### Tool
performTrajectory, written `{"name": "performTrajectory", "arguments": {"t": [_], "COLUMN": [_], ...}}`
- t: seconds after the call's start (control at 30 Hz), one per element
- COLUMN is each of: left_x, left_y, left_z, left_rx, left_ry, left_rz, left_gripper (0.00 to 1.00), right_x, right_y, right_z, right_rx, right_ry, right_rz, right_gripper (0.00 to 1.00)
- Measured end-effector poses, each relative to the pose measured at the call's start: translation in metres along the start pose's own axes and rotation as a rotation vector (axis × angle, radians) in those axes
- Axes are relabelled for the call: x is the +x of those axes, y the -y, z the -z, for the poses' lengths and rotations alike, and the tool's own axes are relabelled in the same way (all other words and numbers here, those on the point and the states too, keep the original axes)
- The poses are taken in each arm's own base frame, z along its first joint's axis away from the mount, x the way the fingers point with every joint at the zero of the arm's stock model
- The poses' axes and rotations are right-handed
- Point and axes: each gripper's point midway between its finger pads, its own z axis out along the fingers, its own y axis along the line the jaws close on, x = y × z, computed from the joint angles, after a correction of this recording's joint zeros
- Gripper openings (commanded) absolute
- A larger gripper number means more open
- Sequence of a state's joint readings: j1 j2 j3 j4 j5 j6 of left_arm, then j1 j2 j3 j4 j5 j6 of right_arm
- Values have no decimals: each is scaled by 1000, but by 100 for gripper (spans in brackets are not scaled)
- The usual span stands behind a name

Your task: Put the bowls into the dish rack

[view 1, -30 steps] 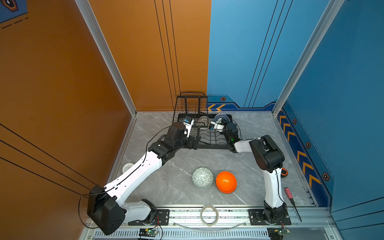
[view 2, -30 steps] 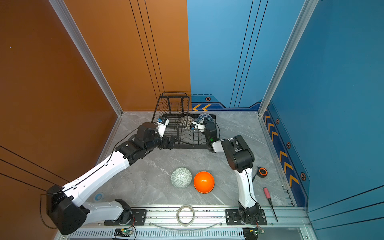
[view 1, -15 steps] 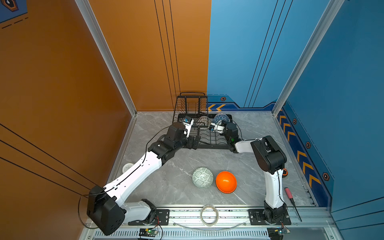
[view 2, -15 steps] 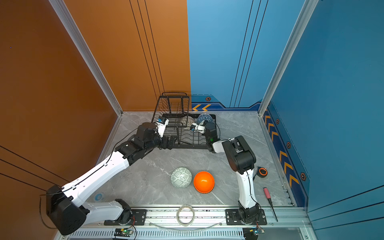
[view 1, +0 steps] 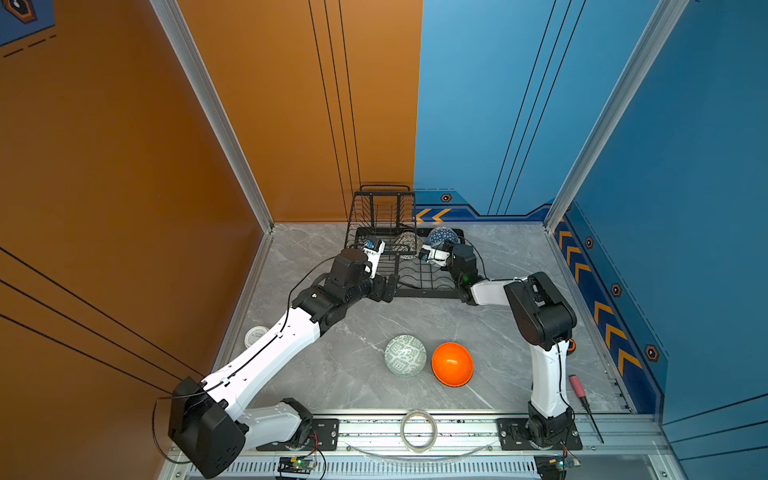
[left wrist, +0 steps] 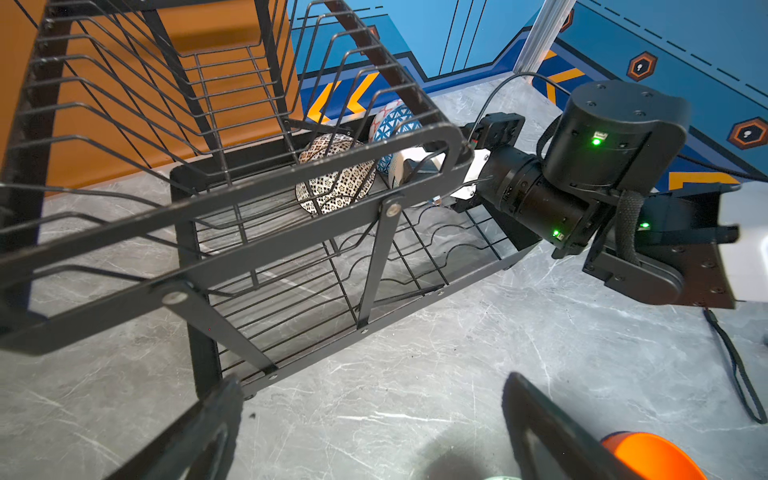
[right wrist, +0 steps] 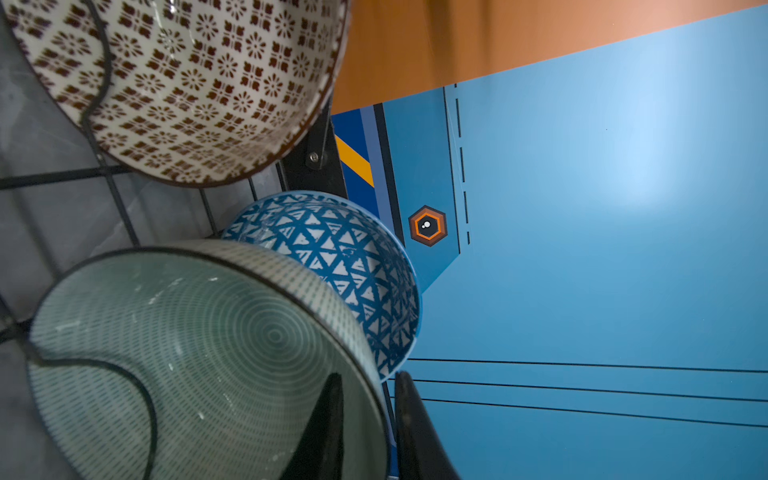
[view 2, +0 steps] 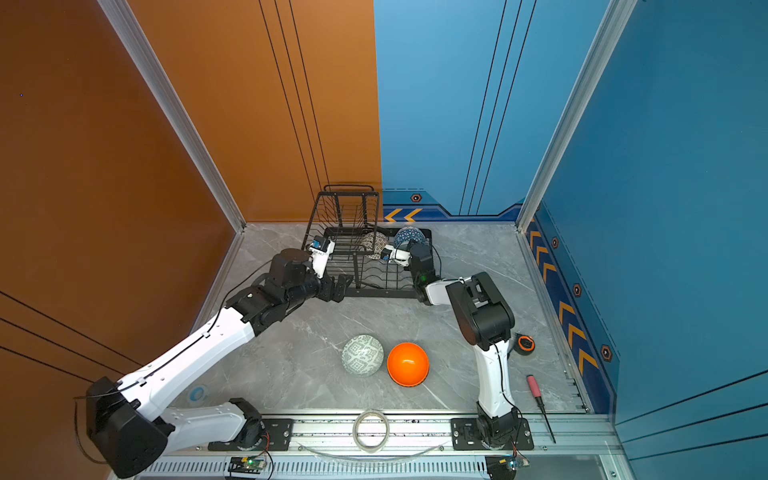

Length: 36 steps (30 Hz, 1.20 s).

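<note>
The black wire dish rack (view 1: pixel 428 294) (view 2: pixel 374 293) (left wrist: pixel 291 183) stands at the back of the table. In its lower tray stand a white lattice bowl (view 1: pixel 405 241) (right wrist: pixel 187 83), a blue triangle-patterned bowl (view 1: pixel 442 237) (right wrist: pixel 345 249) and a pale mint bowl (right wrist: pixel 187 353). My right gripper (right wrist: pixel 365 378) straddles the mint bowl's rim, one finger inside and one outside, jaws slightly parted with the inner finger off the wall. My left gripper (left wrist: pixel 370 399) (view 1: pixel 384 289) hangs wide open and empty at the rack's front left corner. A maze-patterned bowl (view 1: pixel 405 355) and an orange bowl (view 1: pixel 452 363) lie on the table in front.
A white lidded jar (view 1: pixel 256 333) sits by the left wall. A tape ring (view 1: pixel 418 428) lies on the front rail. A red-handled screwdriver (view 1: pixel 582 395) and a small orange-black object (view 2: pixel 525 344) lie at the right. Walls close in behind the rack.
The right gripper's jaws have parted a little around the mint bowl's rim. Both arms have stayed nearly where they were.
</note>
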<state>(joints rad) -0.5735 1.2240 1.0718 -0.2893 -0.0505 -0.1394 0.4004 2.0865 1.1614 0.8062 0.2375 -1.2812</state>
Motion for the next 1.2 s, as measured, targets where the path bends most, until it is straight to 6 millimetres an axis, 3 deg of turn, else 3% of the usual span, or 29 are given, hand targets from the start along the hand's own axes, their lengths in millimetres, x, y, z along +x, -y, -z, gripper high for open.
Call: {"name": "performTrajectory", "arguments": {"t": [0.1,0.2,0.27,0.43,0.5,0.7,0.9,1.2], "left_x": [-1,-2,-2,-1,-1,14,29,68], "left_y": [0,-2,-2,-2,-2,-5,-6,-5], "left_z": [3,5,6,10,13,18,26,32], "left_rx": [0,-2,-2,-2,-1,-4,-7,-17], "left_ry": [8,11,13,20,27,4,-22,-103], "left_rz": [1,6,8,11,14,35,75,155], "left_gripper": [98,98,98,98,98,98,98,98], "right_x": [-1,-2,-4,-9,-13,-18,-27,-36], "right_y": [6,12,18,39,49,62,81,87], "right_z": [2,4,8,22,26,43,81,132], "right_rx": [6,13,20,48,65,80,67,-153], "right_ry": [2,2,4,17,22,12,16,-48], "right_rz": [-2,-9,-20,-46,-58,-122,-290,-619], "right_gripper": [29,60,72,88,99,100,100,100]}}
